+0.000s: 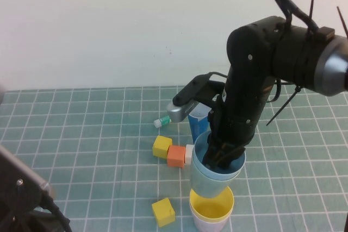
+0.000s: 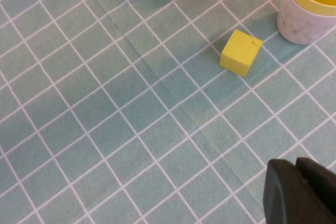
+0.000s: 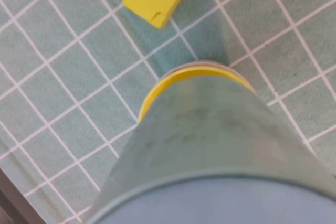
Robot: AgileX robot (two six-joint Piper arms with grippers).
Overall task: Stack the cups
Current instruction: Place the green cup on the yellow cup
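Teal grid mat [image 1: 81,134], right tool [image 1: 222,156] pinching blue cup [image 1: 212,180] above yellow cup [image 1: 212,206]; left tool [image 2: 302,192] pressed together

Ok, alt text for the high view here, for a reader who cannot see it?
The right gripper holds a light blue cup by its rim, tilted over a yellow cup nested in a pale cup. Behind stand a dark blue cup and small cubes on the checked mat. The left gripper is at the lower-left edge.

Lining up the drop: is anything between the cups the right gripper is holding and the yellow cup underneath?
Nothing. In the high view the right gripper holds the light blue cup over the yellow cup. The left gripper, shut, is parked aside.
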